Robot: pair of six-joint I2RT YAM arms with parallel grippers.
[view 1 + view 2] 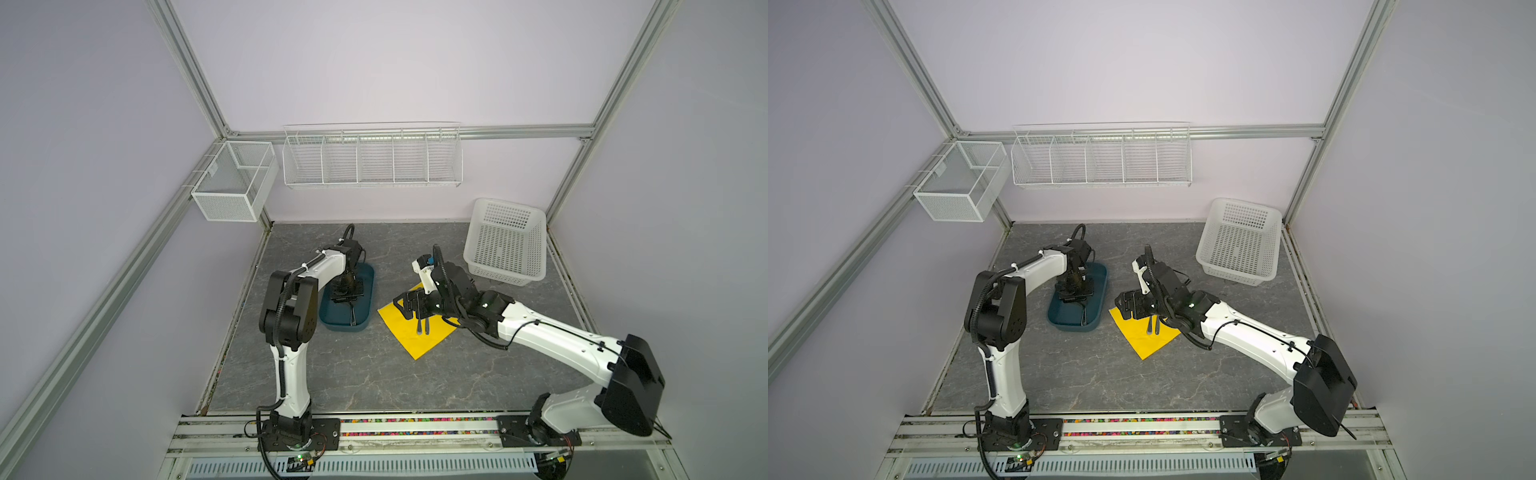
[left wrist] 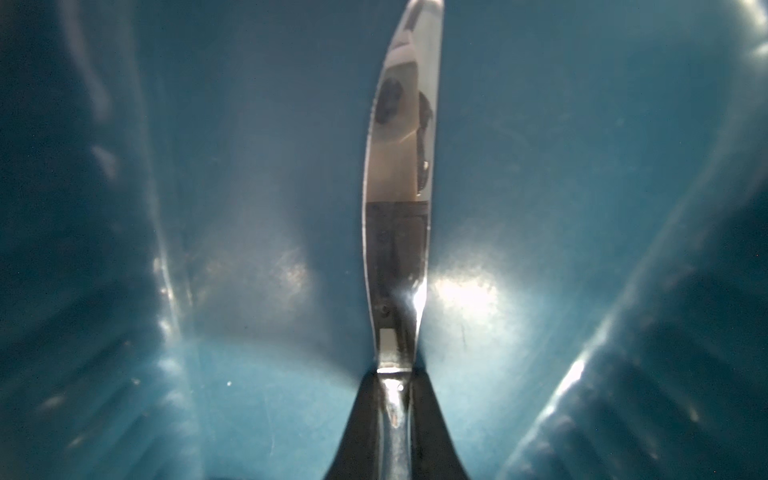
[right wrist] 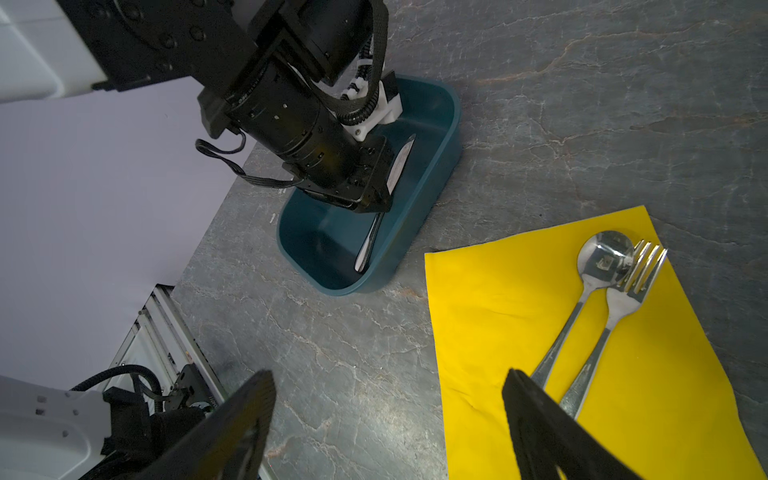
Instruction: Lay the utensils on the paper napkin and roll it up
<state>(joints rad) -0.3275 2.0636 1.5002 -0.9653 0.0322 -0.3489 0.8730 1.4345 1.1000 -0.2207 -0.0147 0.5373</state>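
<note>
Two utensils: spoon [image 3: 571, 316], fork [image 3: 609, 328], side by side on paper napkin [image 3: 498, 311];
left gripper [image 2: 395, 374]: my jaws clamped on knife [image 2: 397, 208], in teal tub [image 2: 208, 208];
right gripper [image 3: 388, 378]: my jaws wide, empty, above paper napkin edge

The left arm [image 1: 328, 266] folds forward and down, and the black left pincer [image 2: 394, 374] is clamped on the handle of a slim shiny silver metal knife [image 2: 397, 166]. The right arm [image 1: 540, 336] stretches low toward the middle, wrist tilted downward, with the black right pincer [image 3: 388, 376] spread wide.
</note>
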